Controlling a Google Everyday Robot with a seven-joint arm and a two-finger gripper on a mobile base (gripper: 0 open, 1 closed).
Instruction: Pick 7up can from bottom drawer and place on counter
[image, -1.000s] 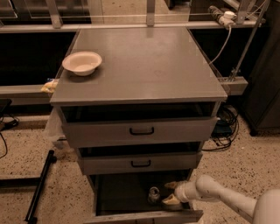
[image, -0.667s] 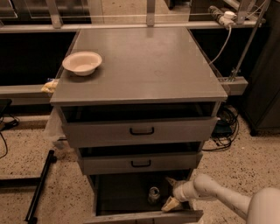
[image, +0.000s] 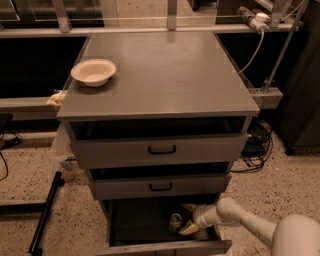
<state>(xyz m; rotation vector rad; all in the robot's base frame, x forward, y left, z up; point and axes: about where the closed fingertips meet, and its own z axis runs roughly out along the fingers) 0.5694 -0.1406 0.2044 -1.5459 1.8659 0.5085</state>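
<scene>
The bottom drawer (image: 165, 246) stands open at the foot of the grey cabinet, with a dark inside. The 7up can (image: 175, 222), small and silvery with a shiny top, stands upright inside it, right of the middle. My gripper (image: 187, 218) reaches into the drawer from the right on a white arm. One finger (image: 189, 206) shows above and behind the can and a cream-tipped one (image: 190, 229) below and in front of it. The fingers are spread apart right beside the can, not closed on it. The counter (image: 165, 70) is the flat grey top of the cabinet.
A cream bowl (image: 93, 72) sits on the counter's left rear part. Two shallower drawers with black handles (image: 161, 149) stick out above the bottom drawer. A black pole (image: 45, 212) lies on the floor at the left. Cables (image: 257, 145) hang at the cabinet's right.
My gripper has shifted a little inside the bottom drawer, its fingers now straddling the space next to the can. The can has stayed in place.
</scene>
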